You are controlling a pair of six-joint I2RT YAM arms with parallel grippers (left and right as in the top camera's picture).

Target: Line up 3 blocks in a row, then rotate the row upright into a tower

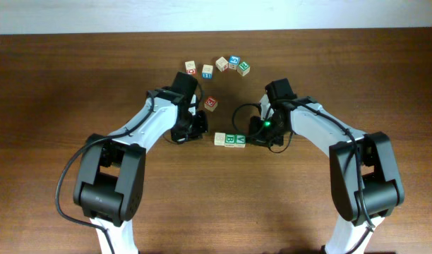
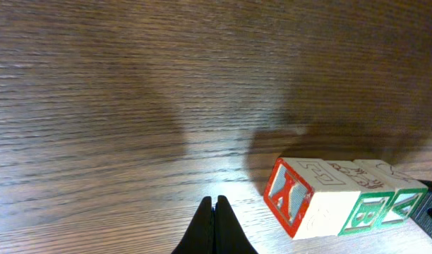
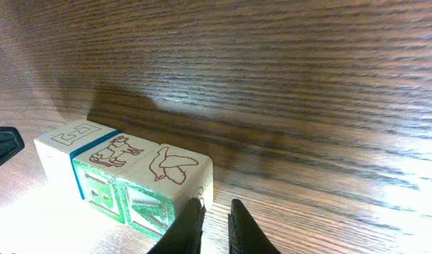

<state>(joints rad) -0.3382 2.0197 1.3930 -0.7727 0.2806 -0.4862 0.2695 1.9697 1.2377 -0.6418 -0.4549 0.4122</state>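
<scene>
Three blocks lie in a touching row at the table's middle: a pale one (image 1: 219, 139), a green-lettered one (image 1: 231, 140) and another green-lettered one (image 1: 240, 141). In the left wrist view the pale block (image 2: 301, 201) shows a red K on its end face. My left gripper (image 2: 216, 208) is shut on nothing, a short way left of that end. In the right wrist view the row runs from the pale block (image 3: 68, 141) to the end green block (image 3: 166, 180). My right gripper (image 3: 214, 215) stands beside that end block, jaws a narrow gap apart and empty, its left finger (image 3: 193, 219) at the block's corner.
Several loose letter cubes sit at the back: a red one (image 1: 190, 67), a blue one (image 1: 207, 70), a cluster (image 1: 233, 64) and a lone red cube (image 1: 211, 103) nearer the row. Both arms flank the row.
</scene>
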